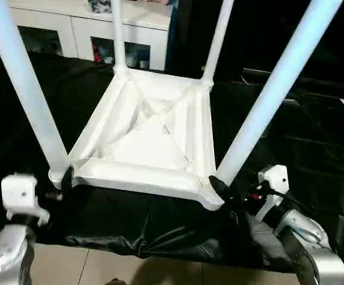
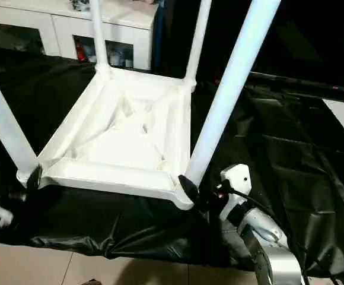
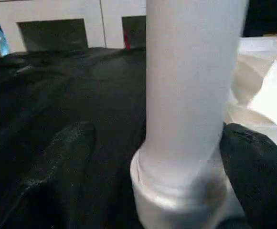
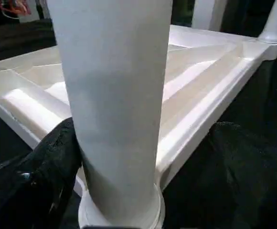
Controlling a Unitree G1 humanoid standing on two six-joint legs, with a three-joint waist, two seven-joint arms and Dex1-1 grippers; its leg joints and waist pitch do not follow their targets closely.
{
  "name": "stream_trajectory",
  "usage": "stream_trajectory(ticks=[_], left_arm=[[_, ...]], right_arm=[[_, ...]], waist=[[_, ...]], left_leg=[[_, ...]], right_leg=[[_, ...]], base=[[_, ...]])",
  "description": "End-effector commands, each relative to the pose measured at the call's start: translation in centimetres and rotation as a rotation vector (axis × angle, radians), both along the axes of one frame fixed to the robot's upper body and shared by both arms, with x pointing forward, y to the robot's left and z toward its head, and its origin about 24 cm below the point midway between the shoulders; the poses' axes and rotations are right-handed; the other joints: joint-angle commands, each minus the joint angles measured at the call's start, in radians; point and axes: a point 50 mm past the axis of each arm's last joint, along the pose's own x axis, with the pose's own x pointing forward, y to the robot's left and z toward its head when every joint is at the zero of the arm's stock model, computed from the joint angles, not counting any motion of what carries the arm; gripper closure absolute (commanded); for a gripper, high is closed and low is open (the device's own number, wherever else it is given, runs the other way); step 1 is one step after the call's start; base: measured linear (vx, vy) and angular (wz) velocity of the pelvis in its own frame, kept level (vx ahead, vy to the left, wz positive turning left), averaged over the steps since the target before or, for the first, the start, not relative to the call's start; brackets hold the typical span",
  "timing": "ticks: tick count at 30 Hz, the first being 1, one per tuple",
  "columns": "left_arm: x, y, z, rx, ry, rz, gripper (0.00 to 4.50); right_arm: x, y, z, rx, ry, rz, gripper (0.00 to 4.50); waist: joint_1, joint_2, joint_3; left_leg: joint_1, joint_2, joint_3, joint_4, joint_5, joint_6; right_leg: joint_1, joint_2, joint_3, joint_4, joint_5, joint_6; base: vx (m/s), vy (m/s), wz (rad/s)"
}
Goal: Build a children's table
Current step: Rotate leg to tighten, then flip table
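The children's table lies upside down on a black cloth, its ribbed white top [image 1: 154, 136] facing up. Its round white legs stand in the corner sockets: near left leg [image 1: 24, 89], near right leg [image 1: 273, 95], and two far legs [image 1: 117, 35] [image 1: 218, 41]. My left gripper [image 1: 62, 177] is open around the base of the near left leg [image 3: 191, 95], one black finger [image 3: 258, 176] close beside it. My right gripper [image 1: 218, 187] is open around the base of the near right leg [image 4: 114, 105], with fingers [image 4: 47, 167] on either side.
The black cloth [image 1: 160, 225] covers the work surface and hangs over its front edge above a tiled floor [image 1: 101, 267]. A white glass-door cabinet [image 1: 71, 29] stands behind at the far left. At the far right lies dark crumpled cloth [image 2: 290, 154].
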Motion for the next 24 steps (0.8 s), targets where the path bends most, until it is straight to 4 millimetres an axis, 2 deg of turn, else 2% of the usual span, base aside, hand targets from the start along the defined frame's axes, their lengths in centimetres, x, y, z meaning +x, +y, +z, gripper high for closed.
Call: stream_trajectory(ticks=[1, 5, 7, 10, 12, 15, 18, 19, 21, 23, 24], left_arm=[[0.3, -0.3, 0.6, -0.037, -0.019, 0.022, 0.04], [0.8, -1.4, 0.9, -0.05, -0.034, -0.025, 0.04], [1.0, -1.7, 1.0, -0.056, -0.034, -0.035, 0.04], [2.0, -2.0, 1.6, -0.074, -0.029, -0.053, 0.04], [2.1, -2.5, 1.9, -0.101, -0.036, -0.08, 0.04], [2.1, -2.9, 1.9, -0.099, -0.021, -0.086, 0.4], [2.3, -3.6, 1.9, -0.114, -0.007, -0.113, 0.5], [2.5, -3.9, 1.9, -0.121, 0.008, -0.125, 0.73], [2.7, -3.9, 1.8, -0.115, 0.033, -0.12, 0.88], [2.8, -3.9, 1.7, -0.119, 0.046, -0.118, 1.03], [2.9, -3.9, 1.6, -0.131, 0.056, -0.114, 1.26]], right_arm=[[0.4, -3.7, -0.1, -0.067, -0.003, -0.176, 0.0], [0.6, -4.1, -0.1, -0.073, -0.004, -0.192, 0.0], [0.7, -4.3, -0.1, -0.077, -0.003, -0.197, 0.0], [1.1, -5.1, -0.2, -0.107, -0.005, -0.238, 0.0], [1.0, -5.1, 0.2, -0.088, -0.016, -0.198, 0.0], [0.6, -4.7, 0.5, -0.071, -0.009, -0.122, 0.0], [-0.4, -4.4, 0.8, -0.083, 0.005, 0.002, 0.0], [-1.1, -4.5, 1.0, -0.105, 0.022, 0.075, 0.0], [-1.9, -4.9, 1.4, -0.125, 0.04, 0.129, 0.0], [-2.3, -5.2, 1.7, -0.138, 0.044, 0.157, 0.0], [-2.7, -5.6, 2.0, -0.158, 0.046, 0.179, 0.0]], waist=[[0.001, 0.029, -0.034], [0.003, 0.027, -0.033], [0.004, 0.022, -0.034], [0.004, 0.024, -0.035], [0.003, 0.024, -0.033], [0.005, 0.023, -0.037], [0.011, 0.022, -0.038], [0.013, 0.023, -0.038], [0.016, 0.022, -0.039], [0.016, 0.022, -0.037], [0.014, 0.023, -0.035]], left_leg=[[0.017, 0.055, -0.027, -0.096, -0.388, -0.041], [0.019, 0.056, -0.025, -0.095, -0.391, -0.039], [0.016, 0.054, -0.024, -0.094, -0.383, -0.032], [0.02, 0.054, -0.025, -0.093, -0.385, -0.036], [0.016, 0.053, -0.026, -0.094, -0.38, -0.034], [0.013, 0.054, -0.023, -0.091, -0.336, -0.019], [0.011, 0.054, -0.021, -0.088, -0.303, -0.004], [0.011, 0.055, -0.021, -0.088, -0.297, 0.002], [0.009, 0.055, -0.021, -0.086, -0.283, 0.013], [0.008, 0.053, -0.021, -0.084, -0.273, 0.024], [0.006, 0.052, -0.021, -0.084, -0.274, 0.027]], right_leg=[[0.012, -0.081, 0.049, -0.085, -0.249, -0.135], [0.01, -0.08, 0.05, -0.088, -0.265, -0.141], [0.012, -0.08, 0.05, -0.089, -0.278, -0.129], [0.009, -0.08, 0.048, -0.09, -0.296, -0.125], [0.012, -0.079, 0.048, -0.09, -0.3, -0.129], [0.017, -0.076, 0.048, -0.084, -0.236, -0.138], [0.022, -0.076, 0.048, -0.08, -0.181, -0.143], [0.024, -0.076, 0.047, -0.081, -0.173, -0.143], [0.028, -0.076, 0.047, -0.079, -0.159, -0.144], [0.028, -0.077, 0.047, -0.08, -0.172, -0.142], [0.026, -0.08, 0.047, -0.084, -0.206, -0.141]], base=[[0.0, 0.0, 0.0], [0.0, 0.0, 0.0], [0.0, 0.0, 0.0], [0.0, 0.0, 0.0], [0.0, 0.0, 0.0], [0.0, 0.0, 0.0], [0.0, 0.0, 0.0], [0.0, 0.0, 0.0], [0.0, 0.0, 0.0], [0.0, 0.0, 0.0], [0.0, 0.0, 0.0]])
